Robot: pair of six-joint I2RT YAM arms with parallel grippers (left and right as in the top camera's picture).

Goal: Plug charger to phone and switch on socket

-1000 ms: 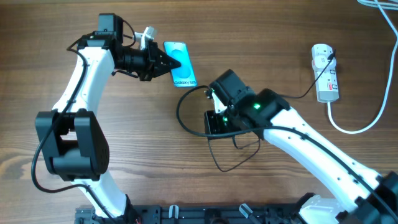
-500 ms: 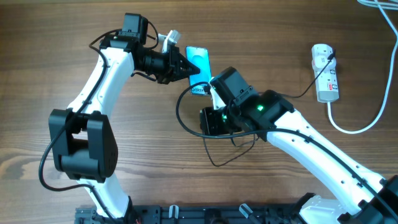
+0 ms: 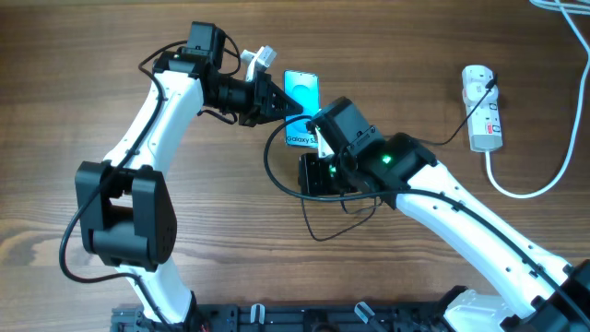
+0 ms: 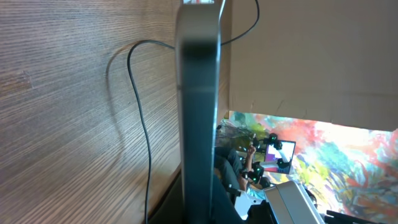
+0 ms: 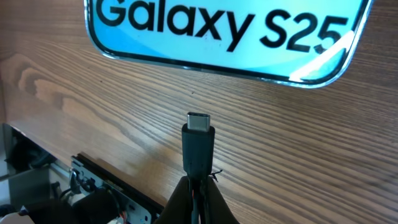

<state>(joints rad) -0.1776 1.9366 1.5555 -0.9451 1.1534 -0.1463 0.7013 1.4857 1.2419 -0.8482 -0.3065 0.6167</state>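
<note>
**Holding phone and connector a short gap apart**

At upper centre of the overhead view, the left gripper (image 3: 282, 100) is closed on the phone (image 3: 301, 88). The phone is a small flat rectangular smartphone with a teal-cyan screen and a white band reading "Galaxy S25". The gripper reaches it from the left of the frame. The banded end points down the frame toward the right arm. In the left wrist view the phone (image 4: 199, 112) shows only as a thin dark edge running top to bottom through the middle, and the fingers themselves are hidden. It is held clear of the light brown wooden table (image 3: 230, 263).

In the right wrist view the right gripper (image 5: 198, 194) is clamped on the charger (image 3: 267, 161), a thin long black cable. It pinches the cable just behind the small black connector tip (image 5: 199, 138). The tip points up the frame at the rounded lower edge of the phone (image 5: 224, 31). A strip of bare wood lies between them, so they are near but not touching.

In the overhead view the cable loops on the table left of and below the right wrist. It then runs toward the right of the frame to its black plug (image 3: 488, 85), which is seated in the socket (image 3: 483, 115). The socket is a small white elongated power strip with a red mark, lying at upper right, well apart from both grippers. A thick white cord (image 3: 535, 187) curves away from its lower end toward the right edge.
</note>
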